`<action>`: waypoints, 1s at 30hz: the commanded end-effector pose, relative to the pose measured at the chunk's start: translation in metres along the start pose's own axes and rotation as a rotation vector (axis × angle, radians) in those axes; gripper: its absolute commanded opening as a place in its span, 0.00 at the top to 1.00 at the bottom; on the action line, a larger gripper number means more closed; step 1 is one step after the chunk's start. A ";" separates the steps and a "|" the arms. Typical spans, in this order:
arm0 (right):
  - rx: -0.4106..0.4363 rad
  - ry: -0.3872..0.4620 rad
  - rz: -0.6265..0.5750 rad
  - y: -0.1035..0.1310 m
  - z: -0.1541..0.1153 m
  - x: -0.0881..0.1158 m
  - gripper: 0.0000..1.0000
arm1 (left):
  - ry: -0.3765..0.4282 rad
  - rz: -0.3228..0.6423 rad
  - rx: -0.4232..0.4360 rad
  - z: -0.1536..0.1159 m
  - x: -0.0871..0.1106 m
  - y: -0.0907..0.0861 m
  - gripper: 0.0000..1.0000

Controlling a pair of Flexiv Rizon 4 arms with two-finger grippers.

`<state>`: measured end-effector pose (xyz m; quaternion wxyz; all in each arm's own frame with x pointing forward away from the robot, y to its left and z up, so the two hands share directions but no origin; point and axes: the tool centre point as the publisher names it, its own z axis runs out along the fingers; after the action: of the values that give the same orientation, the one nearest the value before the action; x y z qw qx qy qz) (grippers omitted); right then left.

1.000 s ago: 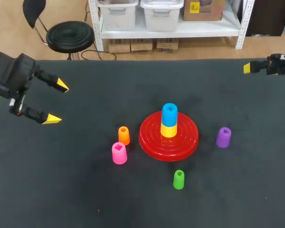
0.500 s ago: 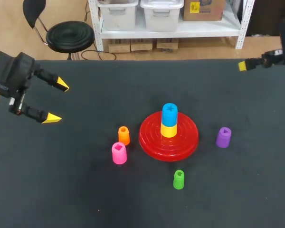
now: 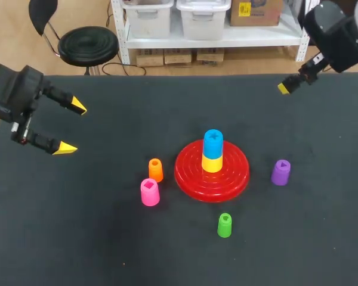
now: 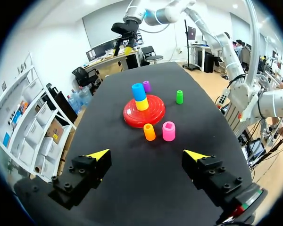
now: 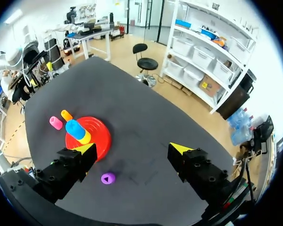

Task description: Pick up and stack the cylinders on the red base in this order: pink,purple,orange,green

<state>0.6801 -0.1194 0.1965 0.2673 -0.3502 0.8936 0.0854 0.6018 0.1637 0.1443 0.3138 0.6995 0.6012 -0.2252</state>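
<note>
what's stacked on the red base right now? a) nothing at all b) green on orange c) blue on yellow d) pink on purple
C: a blue cylinder sits on a yellow cylinder at the middle of the red base; the pink cylinder, purple cylinder, orange cylinder and green cylinder stand off it.

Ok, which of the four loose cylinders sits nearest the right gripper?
The purple cylinder, alone right of the red base, toward the right gripper; pink, orange and green sit left of or in front of it.
</note>
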 end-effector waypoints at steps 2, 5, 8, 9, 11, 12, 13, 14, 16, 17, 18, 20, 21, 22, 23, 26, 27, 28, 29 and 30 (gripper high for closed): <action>0.122 0.006 0.003 0.004 -0.002 0.000 0.00 | -0.003 0.003 -0.003 0.000 0.001 -0.001 0.00; 0.109 0.025 -0.099 0.021 -0.010 -0.006 0.00 | -0.003 0.003 -0.003 0.000 0.001 -0.001 0.00; 0.075 0.049 -0.204 0.052 -0.010 -0.014 0.00 | -0.003 0.003 -0.003 0.000 0.001 -0.001 0.00; 0.051 0.063 -0.236 0.062 -0.010 -0.015 0.00 | -0.003 0.003 -0.003 0.000 0.001 -0.001 0.00; 0.027 0.058 -0.268 0.080 -0.011 -0.018 0.00 | -0.003 0.003 -0.003 0.000 0.001 -0.001 0.00; 0.015 0.069 -0.303 0.089 -0.011 -0.018 0.00 | -0.003 0.003 -0.003 0.000 0.001 -0.001 0.00; 0.000 0.066 -0.315 0.097 -0.011 -0.019 0.00 | -0.003 0.003 -0.003 0.000 0.001 -0.001 0.00; -0.012 0.066 -0.328 0.104 -0.011 -0.019 0.00 | -0.003 0.003 -0.003 0.000 0.001 -0.001 0.00; -0.051 0.063 -0.349 0.118 -0.011 -0.019 0.00 | -0.003 0.003 -0.003 0.000 0.001 -0.001 0.00; -0.070 0.063 -0.356 0.122 -0.011 -0.019 0.00 | -0.003 0.003 -0.003 0.000 0.001 -0.001 0.00; -0.096 0.062 -0.362 0.128 -0.012 -0.019 0.00 | -0.003 0.003 -0.003 0.000 0.001 -0.001 0.00; -0.110 0.066 -0.378 0.135 -0.011 -0.019 0.00 | -0.003 0.003 -0.003 0.000 0.001 -0.001 0.00; -0.130 0.065 -0.385 0.138 -0.011 -0.018 0.00 | -0.003 0.003 -0.003 0.000 0.001 -0.001 0.00; -0.143 0.069 -0.392 0.141 -0.009 -0.018 0.00 | -0.003 0.003 -0.003 0.000 0.001 -0.001 0.00; -0.145 0.075 -0.404 0.143 -0.008 -0.017 0.00 | -0.003 0.003 -0.003 0.000 0.001 -0.001 0.00; -0.149 0.079 -0.409 0.144 -0.008 -0.016 0.00 | -0.003 0.003 -0.003 0.000 0.001 -0.001 0.00; -0.149 0.079 -0.409 0.144 -0.008 -0.016 0.00 | -0.003 0.003 -0.003 0.000 0.001 -0.001 0.00; -0.149 0.079 -0.409 0.144 -0.008 -0.016 0.00 | -0.003 0.003 -0.003 0.000 0.001 -0.001 0.00; -0.149 0.079 -0.409 0.144 -0.008 -0.016 0.00 | -0.003 0.003 -0.003 0.000 0.001 -0.001 0.00; -0.149 0.079 -0.409 0.144 -0.008 -0.016 0.00 | -0.003 0.003 -0.003 0.000 0.001 -0.001 0.00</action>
<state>0.5872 -0.0072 0.2064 0.2216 -0.5445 0.8053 0.0768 0.6017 0.1635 0.1446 0.3136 0.6995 0.6013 -0.2251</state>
